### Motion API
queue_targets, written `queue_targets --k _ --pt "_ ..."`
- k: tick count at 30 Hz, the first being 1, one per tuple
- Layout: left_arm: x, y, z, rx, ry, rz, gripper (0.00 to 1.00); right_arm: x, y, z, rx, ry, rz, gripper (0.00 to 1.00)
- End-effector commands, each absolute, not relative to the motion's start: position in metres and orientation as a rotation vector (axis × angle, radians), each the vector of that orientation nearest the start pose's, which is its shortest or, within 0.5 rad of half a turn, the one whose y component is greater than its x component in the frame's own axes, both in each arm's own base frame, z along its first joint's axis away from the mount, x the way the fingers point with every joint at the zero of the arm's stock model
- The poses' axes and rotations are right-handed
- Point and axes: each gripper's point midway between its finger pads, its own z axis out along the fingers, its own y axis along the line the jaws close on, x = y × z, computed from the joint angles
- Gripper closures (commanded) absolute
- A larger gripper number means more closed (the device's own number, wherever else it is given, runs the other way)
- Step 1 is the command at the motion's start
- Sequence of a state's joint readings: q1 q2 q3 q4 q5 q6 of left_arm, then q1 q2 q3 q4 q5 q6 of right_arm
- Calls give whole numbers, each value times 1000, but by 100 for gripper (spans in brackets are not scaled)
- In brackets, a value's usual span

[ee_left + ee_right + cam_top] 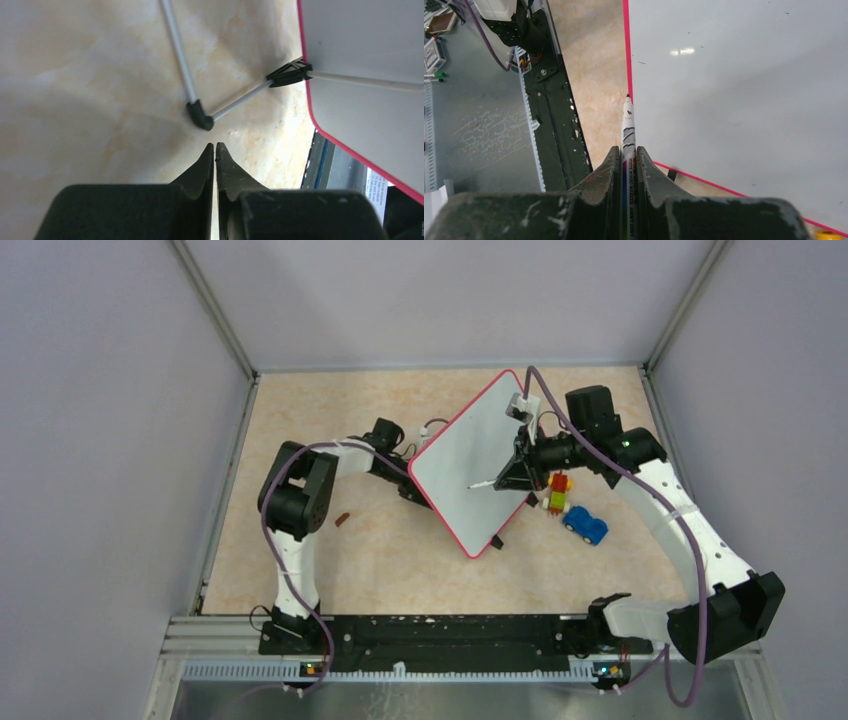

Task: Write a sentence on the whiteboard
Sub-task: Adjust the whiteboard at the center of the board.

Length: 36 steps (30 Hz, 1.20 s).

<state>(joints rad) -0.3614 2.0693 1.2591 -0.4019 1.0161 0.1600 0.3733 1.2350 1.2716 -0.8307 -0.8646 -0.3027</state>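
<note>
A robotics lab cell: grey panel walls [100,440] enclose a marbled counter [400,565], with a robot-arm mounting rail [450,628] at six o'clock.

From above, the whiteboard [465,465] covers much of the left hand [215,146]; both wrist views crop the board. A brown scrap [342,519] on the surface [400,570] is too small to name.

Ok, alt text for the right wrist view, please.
The right gripper is shut on a white marker whose dark tip points at the red-pink rim of the whiteboard. The board's white face shows only tiny specks, no writing; beige table and a black rail lie to its left.
</note>
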Motion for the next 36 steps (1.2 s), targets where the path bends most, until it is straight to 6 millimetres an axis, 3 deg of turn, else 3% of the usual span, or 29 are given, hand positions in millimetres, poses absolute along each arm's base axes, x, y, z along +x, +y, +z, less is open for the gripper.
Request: queue_targets --k 1,5,9,17,25,31,36 --pt "301 -295 61 940 2262 -1507 94 219 228 282 -1134 1851 1069 100" --pt "301 -307 56 945 2275 -1494 95 220 229 282 -1131 1853 1070 100" --pt "308 -314 38 919 2345 -1411 95 221 229 281 -1129 1859 1068 100" --pt "326 -285 5 895 2495 -1124 98 219 225 279 -1137 1866 1044 100" --pt "362 -259 -1 845 2540 -966 99 219 225 273 -1142 1870 1048 100" --pt "357 -273 15 909 2463 -1040 99 219 225 271 -1146 1873 1046 100" --pt "363 -271 24 873 2453 -1098 95 225 225 272 -1139 1864 1020 100"
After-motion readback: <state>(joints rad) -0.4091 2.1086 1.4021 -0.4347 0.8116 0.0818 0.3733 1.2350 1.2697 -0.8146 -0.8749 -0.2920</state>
